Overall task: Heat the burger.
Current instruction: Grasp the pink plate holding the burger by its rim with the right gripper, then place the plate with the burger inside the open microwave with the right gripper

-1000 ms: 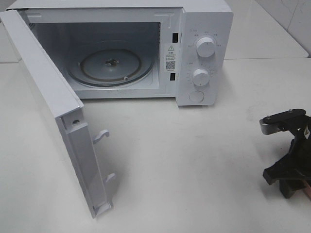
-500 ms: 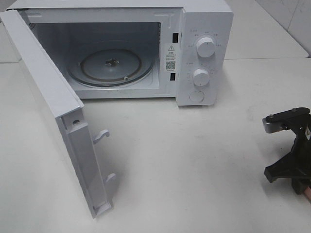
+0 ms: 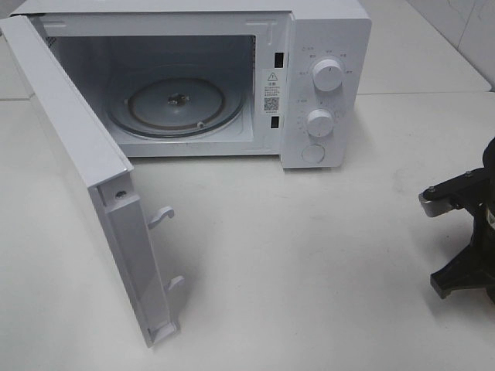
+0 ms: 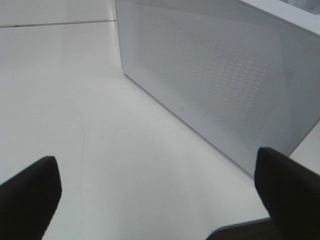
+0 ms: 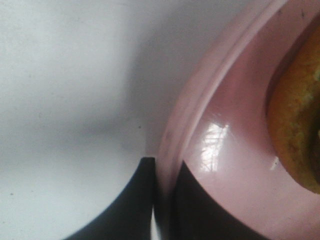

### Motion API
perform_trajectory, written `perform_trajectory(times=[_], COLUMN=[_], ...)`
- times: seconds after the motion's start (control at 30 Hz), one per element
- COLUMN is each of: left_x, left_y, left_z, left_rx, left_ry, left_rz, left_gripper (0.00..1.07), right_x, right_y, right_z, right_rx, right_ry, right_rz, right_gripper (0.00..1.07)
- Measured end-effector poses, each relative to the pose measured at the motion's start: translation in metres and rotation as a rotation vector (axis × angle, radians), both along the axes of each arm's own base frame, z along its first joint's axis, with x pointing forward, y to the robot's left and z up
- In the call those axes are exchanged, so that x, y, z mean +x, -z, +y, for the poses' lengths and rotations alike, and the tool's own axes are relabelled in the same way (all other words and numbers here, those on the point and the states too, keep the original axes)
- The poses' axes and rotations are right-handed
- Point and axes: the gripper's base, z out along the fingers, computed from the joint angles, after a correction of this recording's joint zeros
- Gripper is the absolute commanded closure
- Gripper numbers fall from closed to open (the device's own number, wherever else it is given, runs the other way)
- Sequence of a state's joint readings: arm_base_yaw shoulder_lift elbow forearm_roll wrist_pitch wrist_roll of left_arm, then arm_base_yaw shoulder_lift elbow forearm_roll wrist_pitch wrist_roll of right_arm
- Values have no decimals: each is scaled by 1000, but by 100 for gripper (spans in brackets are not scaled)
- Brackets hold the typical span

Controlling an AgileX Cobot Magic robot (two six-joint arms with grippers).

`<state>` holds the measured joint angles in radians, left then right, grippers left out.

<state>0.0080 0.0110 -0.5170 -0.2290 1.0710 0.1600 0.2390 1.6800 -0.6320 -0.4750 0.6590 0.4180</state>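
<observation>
Right wrist: tool pinches pink plate rim, burger aboard.

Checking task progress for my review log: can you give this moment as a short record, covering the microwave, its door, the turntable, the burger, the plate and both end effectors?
microwave: white, on the table
door: wide open
turntable: bare, nothing on it
burger: on the pink plate, not in the microwave
pink plate: rim gripped by the right end effector
right end effector: shut on the plate rim
left end effector: open, empty
</observation>
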Motion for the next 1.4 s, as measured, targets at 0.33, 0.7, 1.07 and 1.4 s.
perform_trajectory(times=[0.33,0.7,1.07,1.4], left_x=[0,0,0,0], left_y=[0,0,0,0], left_z=[0,0,0,0], left_rx=[0,0,0,0], left_ry=[0,0,0,0], left_rz=[0,0,0,0], left_gripper=[9,9,9,9], right_x=[-7,-14,-30,-40], right_y=[-14,-32,-55,-55], right_z=[11,9,26,51], right_rx=[-43,-70,-74,-80], right_ry=[-32,-20,-121,-302], right_rz=[-29,-54,-74,-46], right_gripper=[107,107,107,107])
